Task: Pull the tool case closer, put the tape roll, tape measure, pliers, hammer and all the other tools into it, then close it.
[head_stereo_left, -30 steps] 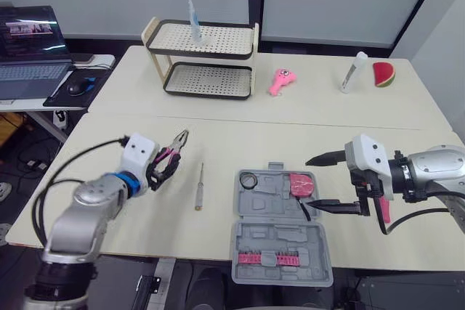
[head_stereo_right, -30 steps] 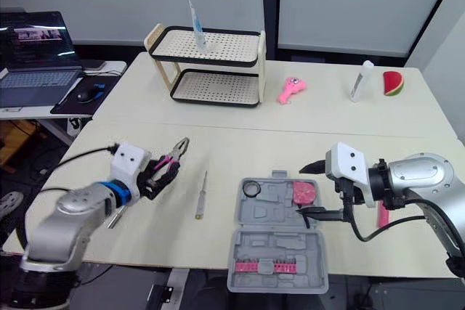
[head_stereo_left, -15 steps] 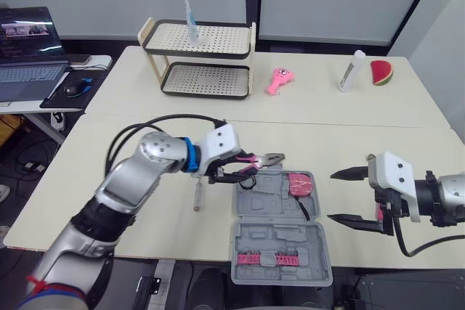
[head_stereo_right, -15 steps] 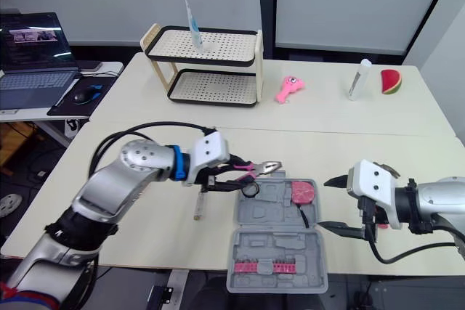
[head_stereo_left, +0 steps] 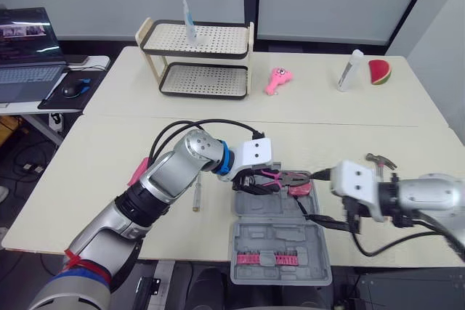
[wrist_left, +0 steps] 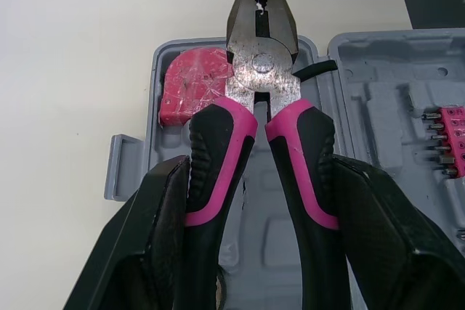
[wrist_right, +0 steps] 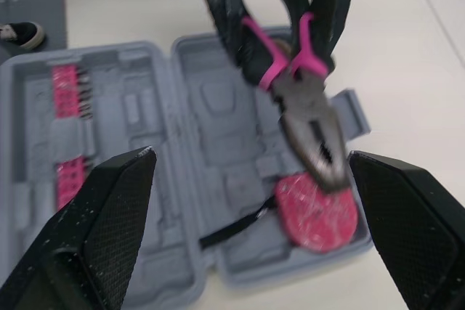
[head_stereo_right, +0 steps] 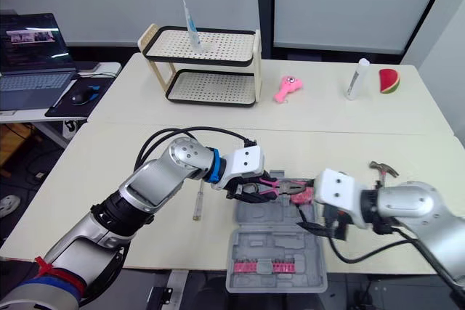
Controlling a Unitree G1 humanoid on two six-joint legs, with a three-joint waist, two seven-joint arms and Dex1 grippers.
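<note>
**Pliers held over the open case**

The left end effector (head_stereo_left: 254,181) pinches the pink-and-black-handled steel pliers (head_stereo_left: 285,177) by their handles. Their nose is over the open grey plastic tool case (head_stereo_left: 280,241) on the cream counter (head_stereo_left: 327,143), above the pink tape measure (wrist_left: 192,86) inside. The right end effector (head_stereo_left: 314,197) is spread wide beside the case.

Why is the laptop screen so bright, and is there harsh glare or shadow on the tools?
Left eye view: the laptop screen is lit from within, in a dimmer corner; the table is evenly lit, shadows faint. Left wrist view: the pliers show a dull sheen on the steel head, no hard glare.
</note>
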